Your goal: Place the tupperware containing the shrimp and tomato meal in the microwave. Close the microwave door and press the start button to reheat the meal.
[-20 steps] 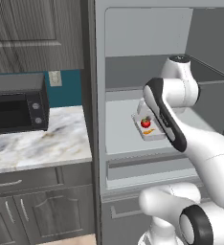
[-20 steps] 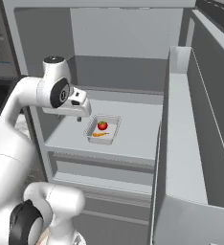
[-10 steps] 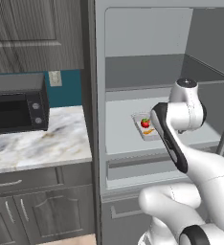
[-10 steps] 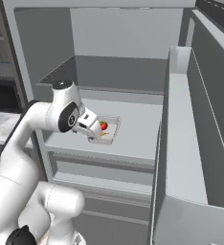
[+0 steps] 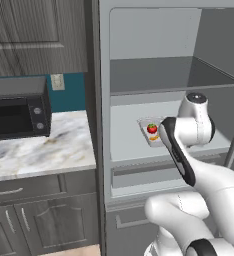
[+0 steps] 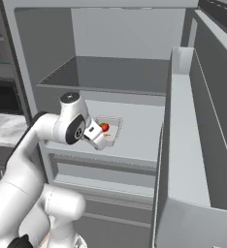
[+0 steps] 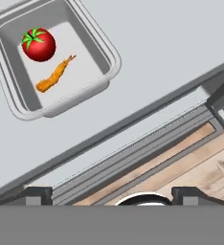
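The tupperware (image 7: pixel 104 52) is a whitish translucent tray on the middle shelf of an open fridge. It holds the shrimp and tomato meal: a red tomato (image 7: pixel 39 44) and an orange shrimp (image 7: pixel 54 76). Both base views show the tupperware (image 5: pixel 143 125) (image 6: pixel 114 127) and the tomato (image 5: pixel 152 128) (image 6: pixel 104 127) too. My gripper (image 6: pixel 97 138) hangs at the shelf's front edge, just short of the tray, pointing down. In the hand view the gripper (image 7: pixel 113 195) is open, with its fingertips (image 7: pixel 37 194) wide apart and nothing between them. The microwave and its door are in view in the left base view.
The fridge door (image 6: pixel 183 145) stands open on the right. An upper shelf (image 6: pixel 110 77) hangs above the tray and a drawer front (image 5: pixel 139 175) sits below. A small black microwave with two knobs rests on the marble counter (image 5: pixel 44 150) to the left.
My arm has folded down and the hand has dropped from above the tray to the shelf's front edge. The tupperware has not moved.
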Available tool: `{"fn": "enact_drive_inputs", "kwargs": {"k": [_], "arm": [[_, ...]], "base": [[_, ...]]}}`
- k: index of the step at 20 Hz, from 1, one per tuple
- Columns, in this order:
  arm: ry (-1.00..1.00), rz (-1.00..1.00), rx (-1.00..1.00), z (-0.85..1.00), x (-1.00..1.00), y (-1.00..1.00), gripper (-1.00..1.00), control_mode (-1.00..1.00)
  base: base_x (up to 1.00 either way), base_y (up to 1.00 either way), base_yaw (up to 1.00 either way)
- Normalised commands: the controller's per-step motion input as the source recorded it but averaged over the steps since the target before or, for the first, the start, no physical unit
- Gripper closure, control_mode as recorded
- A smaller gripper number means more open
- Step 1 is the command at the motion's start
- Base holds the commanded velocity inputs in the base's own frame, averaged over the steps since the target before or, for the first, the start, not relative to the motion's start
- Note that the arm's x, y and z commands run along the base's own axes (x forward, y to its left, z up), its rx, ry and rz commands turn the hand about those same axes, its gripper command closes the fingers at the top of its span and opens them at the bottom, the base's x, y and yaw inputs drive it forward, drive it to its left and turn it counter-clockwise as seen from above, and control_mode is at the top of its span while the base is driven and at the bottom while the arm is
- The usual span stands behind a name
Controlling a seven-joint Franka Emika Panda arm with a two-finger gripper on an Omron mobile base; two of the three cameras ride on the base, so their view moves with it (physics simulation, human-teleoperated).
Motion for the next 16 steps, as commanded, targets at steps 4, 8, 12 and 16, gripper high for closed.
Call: {"fn": "enact_drive_inputs", "kwargs": {"k": [4, 8, 12, 16], "arm": [[-0.07, -0.06, 0.14, -0.14, 0.21, 0.00, -1.00, -1.00], [-0.09, -0.08, 0.12, -0.06, 0.21, 0.00, -1.00, -1.00], [-0.04, -0.08, 0.07, -0.03, 0.30, 0.00, -1.00, -1.00], [0.00, -0.02, 0.04, -0.11, 0.27, -0.02, -1.00, -1.00]], "base": [[0.00, 0.00, 0.00], [0.00, 0.00, 0.00], [0.00, 0.00, 0.00], [0.00, 0.00, 0.00]]}}
